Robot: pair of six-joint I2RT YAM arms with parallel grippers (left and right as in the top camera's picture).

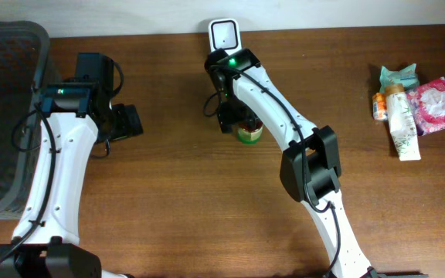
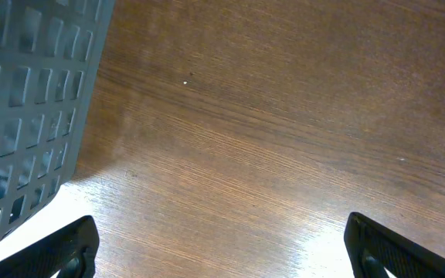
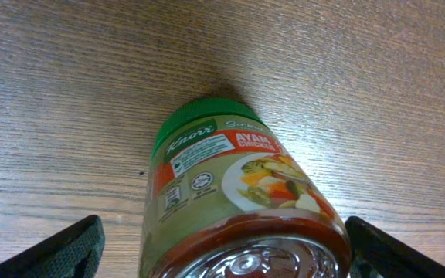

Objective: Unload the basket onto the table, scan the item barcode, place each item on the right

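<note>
**A:** While the right gripper (image 3: 221, 256) hangs over the jar (image 3: 238, 201) with its jaws wide apart, nothing holds that jar. It sits on the table (image 1: 168, 193) just in front of the scanner (image 1: 224, 35), with its lid (image 3: 199, 123) away from the wrist camera and its clear base toward it.

**B:** Agreed. We judge tipping the main risk. One finger (image 3: 396, 251) sits closer to the jar than the other, so an uneven close could knock it over and set it rolling.

**A:** We also find no barcode on the label (image 3: 207, 166) side we see. If it faces away from the scanner, no read.

**B:** And the wall looks smooth and round, so a shallow pinch may slip on the lift. Left gripper (image 2: 222, 251)?

**A:** Jaws apart, empty, over bare wood beside the basket (image 2: 22, 116). No risk there, we think.
</note>
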